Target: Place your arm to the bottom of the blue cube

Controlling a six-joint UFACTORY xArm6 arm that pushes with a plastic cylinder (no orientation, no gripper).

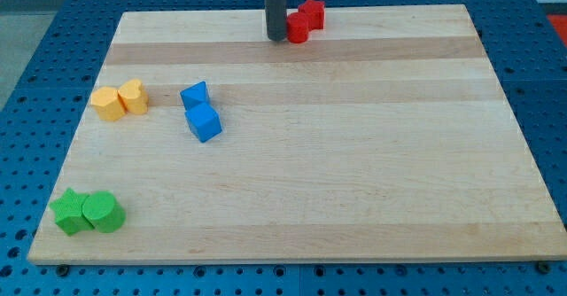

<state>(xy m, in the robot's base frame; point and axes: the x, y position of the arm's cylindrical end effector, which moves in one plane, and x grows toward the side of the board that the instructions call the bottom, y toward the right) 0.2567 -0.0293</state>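
Observation:
The blue cube (pixel 205 122) lies on the wooden board (pixel 354 154) at the view's centre left. A second blue block (pixel 194 95), wedge-like, touches it just above. My tip (pixel 276 38) is near the view's top centre, far above and to the right of the blue cube. It stands right beside the left side of a red block (pixel 298 27).
A second red block (pixel 312 12) sits above and right of the first. Two yellow blocks (pixel 109 104) (pixel 135 96) lie at the view's left. Two green blocks (pixel 69 212) (pixel 103 212) lie at the bottom left corner. The board rests on a blue perforated table (pixel 35 30).

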